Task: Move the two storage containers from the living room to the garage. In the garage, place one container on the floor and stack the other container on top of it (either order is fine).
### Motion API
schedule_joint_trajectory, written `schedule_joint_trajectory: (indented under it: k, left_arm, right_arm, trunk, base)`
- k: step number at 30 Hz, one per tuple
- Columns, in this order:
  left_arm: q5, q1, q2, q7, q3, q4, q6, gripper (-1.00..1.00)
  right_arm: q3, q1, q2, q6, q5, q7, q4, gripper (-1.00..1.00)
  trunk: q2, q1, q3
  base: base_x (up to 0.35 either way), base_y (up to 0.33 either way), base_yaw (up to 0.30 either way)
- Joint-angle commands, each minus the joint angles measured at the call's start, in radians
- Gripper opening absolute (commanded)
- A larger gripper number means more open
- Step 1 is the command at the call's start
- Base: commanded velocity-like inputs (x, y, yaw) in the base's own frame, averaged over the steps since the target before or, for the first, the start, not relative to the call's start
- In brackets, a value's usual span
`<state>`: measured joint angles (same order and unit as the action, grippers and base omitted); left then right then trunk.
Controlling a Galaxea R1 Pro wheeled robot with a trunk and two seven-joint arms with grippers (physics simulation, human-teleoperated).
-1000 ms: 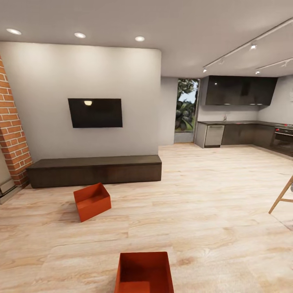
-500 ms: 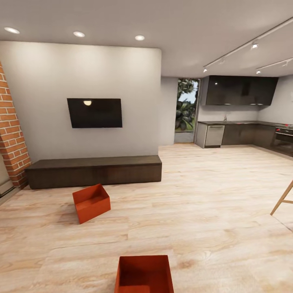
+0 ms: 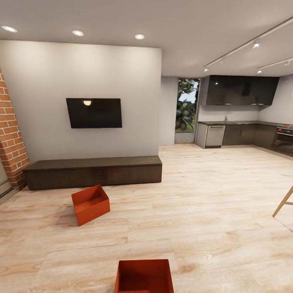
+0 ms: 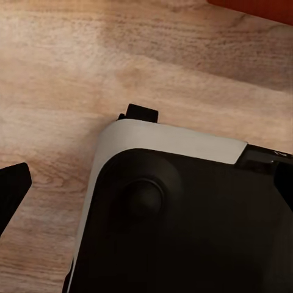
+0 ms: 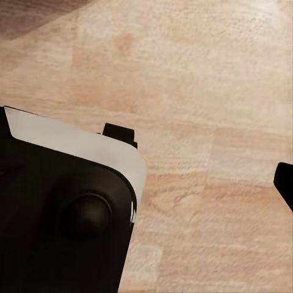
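A living room with a light wood plank floor (image 3: 211, 211) seen from the robot's head camera. Two orange-red storage containers sit on the planks, well apart. The nearer container (image 3: 143, 276) is at the near edge of the view, slightly left of centre, open side up and cut off by the frame. The farther container (image 3: 90, 204) stands to the left, turned at an angle, just in front of a low dark TV bench (image 3: 93, 171). A black television (image 3: 94, 112) hangs on the white wall above the bench. A brick column (image 3: 11, 138) rises at far left. A dark kitchen (image 3: 244, 130) lies far right. Each wrist camera looks down on wood planks past the robot's black-and-white body; a red edge (image 4: 256, 8) shows in the left wrist view. Whether either pair of jaws is open or closed cannot be told.
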<state>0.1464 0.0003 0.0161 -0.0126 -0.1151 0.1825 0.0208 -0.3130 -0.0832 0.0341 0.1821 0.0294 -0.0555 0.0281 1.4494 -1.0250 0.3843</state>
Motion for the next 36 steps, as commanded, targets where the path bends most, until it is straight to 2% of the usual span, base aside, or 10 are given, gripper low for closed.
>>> schedule_joint_trajectory:
  k: [1,23,36]
  left_arm:
    - [0.010,0.000,0.000,-0.001,0.000,0.002,0.002,1.00]
    - [0.013,0.000,-0.001,-0.001,-0.001,0.001,0.001,1.00]
    - [0.002,0.000,0.000,-0.001,0.008,-0.038,-0.039,1.00]
  right_arm:
    - [-0.008,-0.001,0.000,0.006,0.003,-0.003,0.003,1.00]
    - [-0.008,-0.001,0.000,0.005,-0.002,-0.003,0.003,1.00]
    - [-0.008,-0.001,0.001,0.007,-0.006,-0.002,0.003,1.00]
  trunk:
    - [0.001,0.000,0.001]
    - [0.001,0.000,0.030]
    - [0.001,0.000,0.051]
  base:
    - [0.008,0.000,0.000]
    - [0.001,0.000,0.000]
    - [0.000,0.000,0.008]
